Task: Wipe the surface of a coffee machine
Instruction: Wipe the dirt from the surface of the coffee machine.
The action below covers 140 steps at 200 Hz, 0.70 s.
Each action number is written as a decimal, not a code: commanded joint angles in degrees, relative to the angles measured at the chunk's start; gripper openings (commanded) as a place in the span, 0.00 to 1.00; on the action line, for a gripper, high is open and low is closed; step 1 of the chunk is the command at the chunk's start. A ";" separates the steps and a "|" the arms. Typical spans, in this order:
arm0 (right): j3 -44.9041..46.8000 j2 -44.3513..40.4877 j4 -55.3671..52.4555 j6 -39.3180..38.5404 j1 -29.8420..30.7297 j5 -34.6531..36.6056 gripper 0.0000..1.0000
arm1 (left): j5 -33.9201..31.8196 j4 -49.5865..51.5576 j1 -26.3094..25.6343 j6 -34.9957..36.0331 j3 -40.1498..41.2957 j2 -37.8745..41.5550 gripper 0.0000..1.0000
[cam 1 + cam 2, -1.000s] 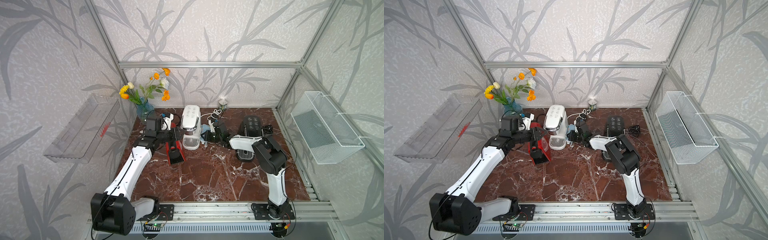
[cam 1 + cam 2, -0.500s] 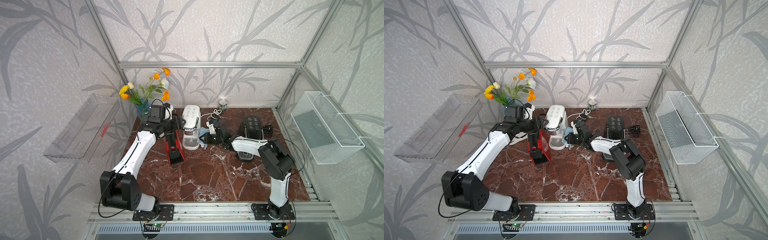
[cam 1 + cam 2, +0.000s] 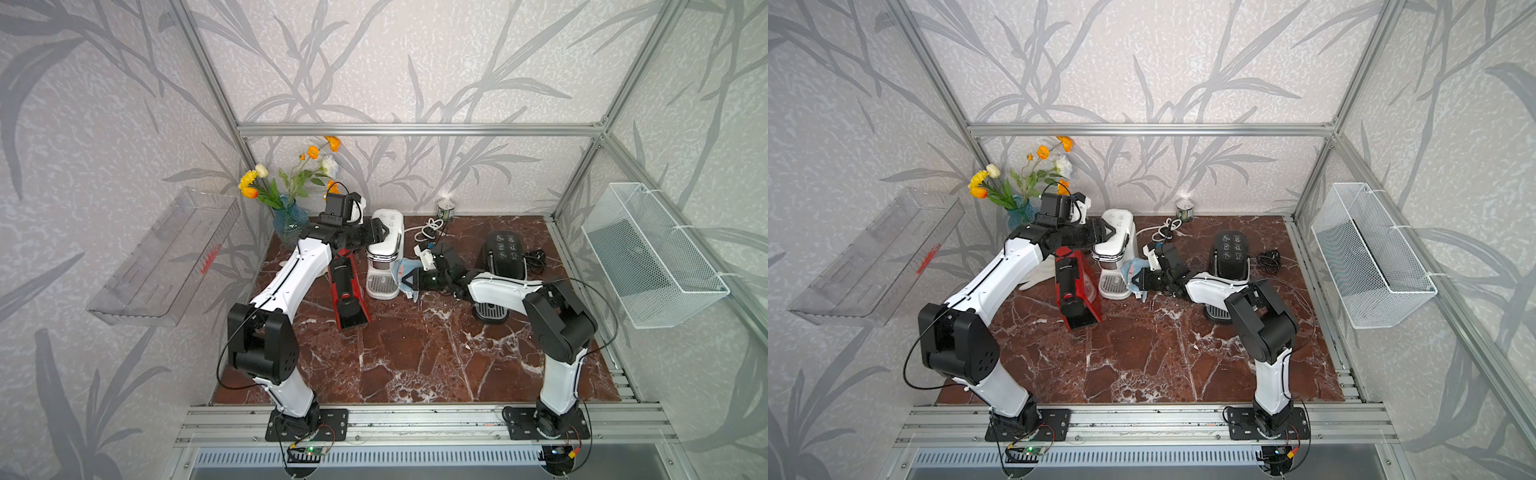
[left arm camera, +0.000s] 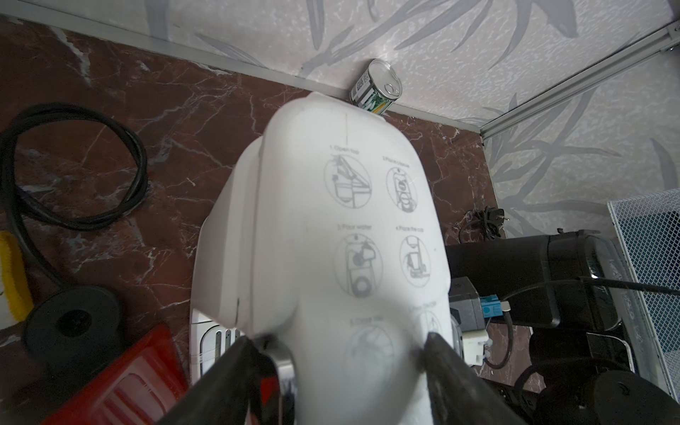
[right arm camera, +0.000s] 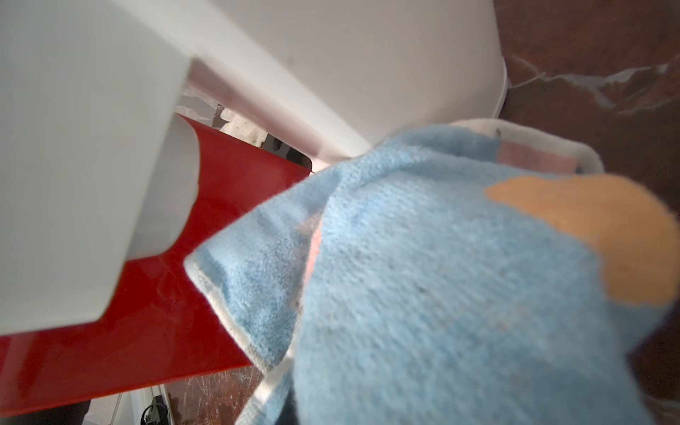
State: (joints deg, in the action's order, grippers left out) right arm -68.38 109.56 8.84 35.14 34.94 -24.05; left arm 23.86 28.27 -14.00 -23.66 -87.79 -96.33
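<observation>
The white coffee machine (image 3: 384, 253) stands upright near the back of the table, a little left of the middle. The left gripper (image 3: 380, 235) is at its top. In the left wrist view the two fingers (image 4: 235, 371) stand spread, one on each side of the rounded white top, and I cannot tell if they touch it. At the machine's lower right side the right gripper (image 3: 411, 280) has its fingers pressed together on a blue cloth (image 3: 404, 274), and the cloth reaches the white body. A red machine (image 3: 347, 291) is just beside the white one on the left, and a black machine (image 3: 503, 257) stands apart on the right.

The table (image 3: 415, 353) is dark red marble with white veins. At the back are a vase of flowers (image 3: 291, 220) and a small can (image 3: 445, 208) against the wall. The walls (image 3: 415, 62) have grey leaf wallpaper inside an aluminium frame (image 3: 415, 129). A wire basket (image 3: 652, 257) hangs on the right wall and a clear tray (image 3: 166, 257) on the left wall.
</observation>
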 commanded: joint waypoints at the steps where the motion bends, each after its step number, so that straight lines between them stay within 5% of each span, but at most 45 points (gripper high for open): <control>1: -2.96 -3.09 -3.33 -3.50 -1.71 -0.36 0.01 | 0.87 2.63 -2.99 0.73 1.22 -3.42 0.70; 75: -13.51 -0.57 -7.93 -5.42 -2.03 -4.70 0.02 | 0.49 4.54 -3.84 -0.90 7.06 -2.02 0.70; 140: -4.65 -0.31 8.05 6.89 1.12 -8.84 0.02 | -1.21 6.83 -3.05 -1.38 7.64 -0.50 0.70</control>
State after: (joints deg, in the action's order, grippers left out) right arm -76.95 109.21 4.93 36.91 33.21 -29.61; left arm 23.16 23.38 -16.01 -25.74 -83.77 -94.70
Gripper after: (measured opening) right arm 0.133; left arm 0.705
